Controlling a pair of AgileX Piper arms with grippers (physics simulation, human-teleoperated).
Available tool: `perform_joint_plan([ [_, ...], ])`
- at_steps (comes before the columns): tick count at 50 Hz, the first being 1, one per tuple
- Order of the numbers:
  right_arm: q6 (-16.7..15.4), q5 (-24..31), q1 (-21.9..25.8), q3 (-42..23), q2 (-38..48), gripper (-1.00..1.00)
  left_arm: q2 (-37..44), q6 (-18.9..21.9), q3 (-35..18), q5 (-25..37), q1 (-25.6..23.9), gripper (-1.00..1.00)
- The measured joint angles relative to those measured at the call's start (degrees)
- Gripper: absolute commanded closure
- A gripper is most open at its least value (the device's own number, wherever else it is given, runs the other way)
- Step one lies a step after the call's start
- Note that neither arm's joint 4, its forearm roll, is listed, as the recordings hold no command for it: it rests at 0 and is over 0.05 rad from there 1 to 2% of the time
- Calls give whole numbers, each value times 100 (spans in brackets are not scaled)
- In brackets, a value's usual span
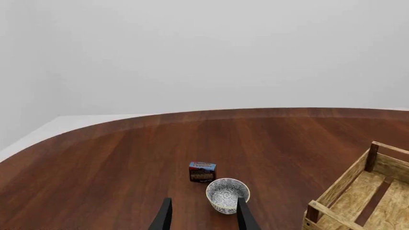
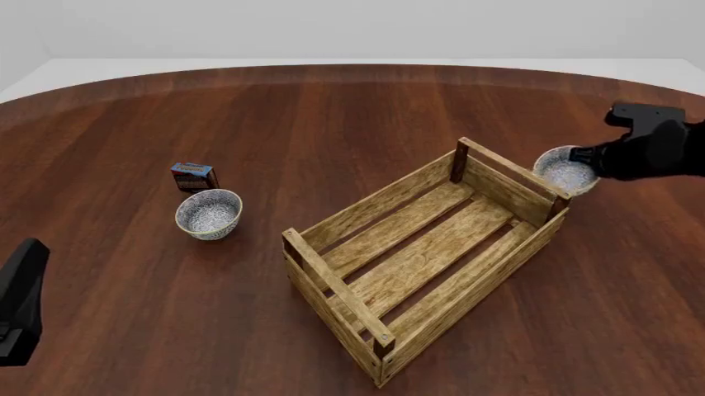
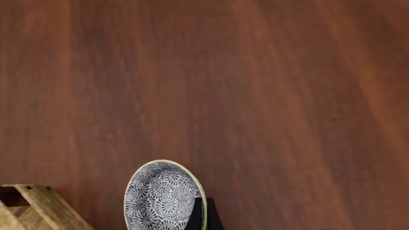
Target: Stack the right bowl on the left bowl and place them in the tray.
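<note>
- A round dark-wood counter (image 2: 330, 115) fills the front view, seen from above and slightly behind the 2 arms.
- The tray (image 2: 430, 256), a large light-wood slatted crate with darker corner posts, sits empty on the counter, right of centre. Its long axis runs diagonally, from near and centre to far and right.
- The right arm (image 2: 661, 148) comes in from the right edge and ends at the far right corner of the tray.
- The left bowl (image 2: 208, 213), white with a fine grey pattern inside, stands upright on the counter well to the left of the tray.
- The right bowl (image 2: 565, 170), of the same pattern, sits just beyond the tray's far right corner, close to it.
- A small red and blue box (image 2: 193, 176) stands just behind the left bowl.
- The right claw (image 3: 202, 216) is clamped on the rim of the right bowl, 1 finger inside and 1 outside, with the fingers nearly together.
- The left claw (image 1: 203, 216) hangs apart and empty, low at the left edge, pointing at the left bowl, which lies ahead of it.
- The deciding relation: the left bowl lies far to the left of the right claw, on the other side of the tray, so the held bowl would likely have to cross over the tray.
</note>
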Motion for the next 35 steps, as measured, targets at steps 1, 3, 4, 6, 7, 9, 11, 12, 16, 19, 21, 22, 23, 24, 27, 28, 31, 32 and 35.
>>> perform_joint_plan([
  [1,-3,1,-10,4,-34,100,0,-1,0,0,1,-100],
  [3,-12,2,-30,11,-102,100,0,-2,2,-2,2,-100],
  [4,-16,3,-40,13,-136,100,0,-2,4,-4,3,-100],
  [6,-23,6,-58,21,-208,100,0,-4,8,-7,5,-100],
  [7,-26,10,-65,25,-246,100,0,-5,11,-9,6,-100],
  [9,-34,16,-76,36,-325,100,0,-7,17,-12,8,-100],
  [11,-46,21,-89,48,-409,100,0,-9,23,-16,10,-100],
  [12,-49,24,-93,56,-450,100,0,-10,27,-18,10,-100],
  [16,-65,28,-101,99,-635,100,0,-10,39,-22,10,-100],
  [19,-75,25,-97,147,-796,100,0,-6,40,-21,7,-100],
  [21,-76,21,-85,182,-912,100,0,1,39,-19,5,-100],
  [22,-73,20,-74,201,-972,100,0,4,37,-18,3,-100],
  [23,-71,19,-64,217,-1028,100,0,7,35,-16,2,-100],
  [24,-67,17,-51,234,-1084,100,0,9,33,-15,0,-100],
  [27,-52,10,0,290,-1259,100,0,20,23,-8,-5,-100],
  [28,-46,6,24,311,-1319,100,0,25,18,-5,-7,-100],
  [31,-33,-4,108,376,-1496,100,1,42,1,10,-15,-100],
  [32,-30,-7,139,398,-1554,100,1,48,-8,18,-18,-100],
  [35,-20,-15,228,462,-1718,100,2,67,-37,46,-27,-100],
])
